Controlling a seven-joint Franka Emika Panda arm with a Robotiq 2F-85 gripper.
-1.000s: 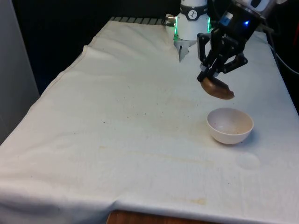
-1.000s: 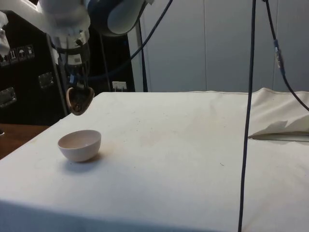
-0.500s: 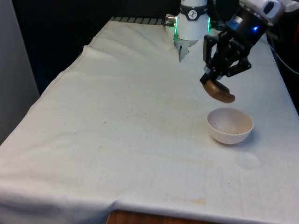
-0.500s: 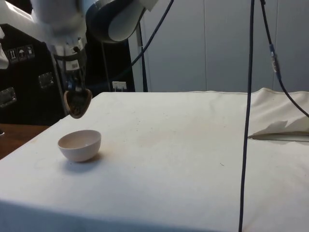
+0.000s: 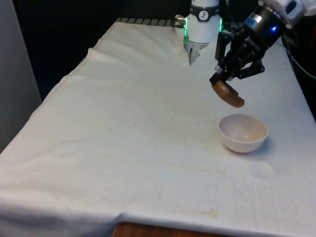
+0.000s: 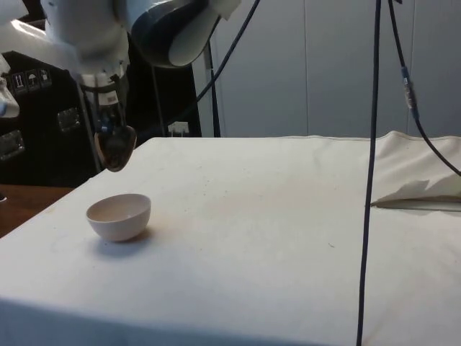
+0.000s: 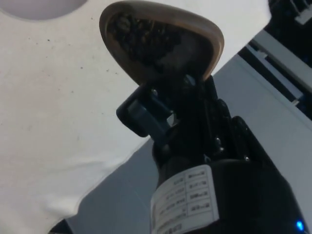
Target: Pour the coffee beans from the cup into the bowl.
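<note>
A brown cup hangs tilted in the air, with my gripper shut on its rim. In the wrist view dark coffee beans lie inside the cup. A white bowl stands on the cloth below the cup and a little nearer the table's front. From the side, the cup hangs above and just behind the bowl, held by the gripper. The bowl's inside looks bare.
The white cloth covers the whole table, with faint brown stains near the middle. A black cable hangs down in the side view. The robot's base stands at the far end.
The gripper and cup have tilted further and shifted slightly up and towards the table's front. The bowl has not moved.
</note>
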